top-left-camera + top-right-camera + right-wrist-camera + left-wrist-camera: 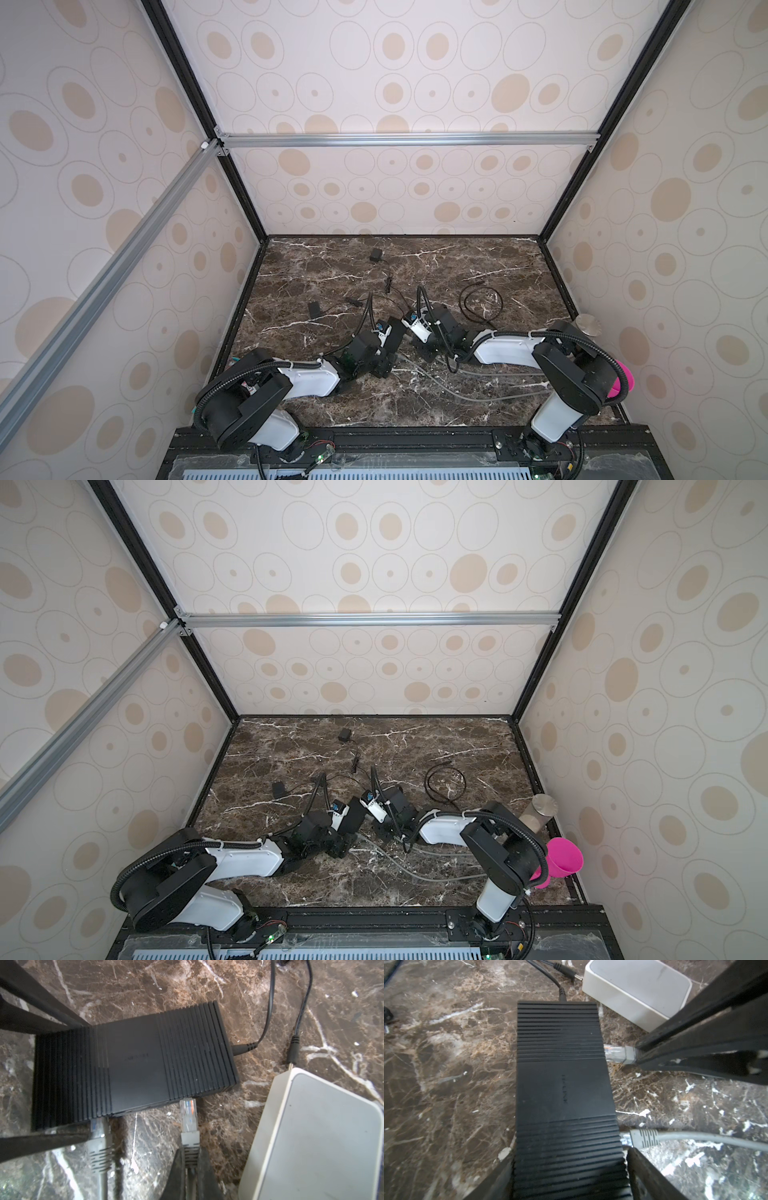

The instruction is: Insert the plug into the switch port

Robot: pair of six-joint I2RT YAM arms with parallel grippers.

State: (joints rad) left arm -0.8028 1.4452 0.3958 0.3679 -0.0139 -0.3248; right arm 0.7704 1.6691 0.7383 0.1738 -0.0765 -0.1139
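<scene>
The black ribbed switch (562, 1084) lies flat on the marble. My left gripper (568, 1155) straddles one end of it, its fingers (648, 1176) closing on both long sides. My right gripper (190, 1153) is shut on the grey boot just behind the clear plug (188, 1113). The plug's tip sits right at the port side of the switch (135, 1064), level with the table; how far in it reaches is hidden. In the left wrist view the plug (612, 1053) touches that side. In both top views the arms' wrists cover part of the switch.
A second grey cable (97, 1132) is plugged into the same side. A white box (311, 1136) lies close beside the plug. A black power lead (243, 1049) enters the switch's end. A black cable coil (480, 305), a metal cylinder (586, 326) and a pink cup (561, 860) sit to the right.
</scene>
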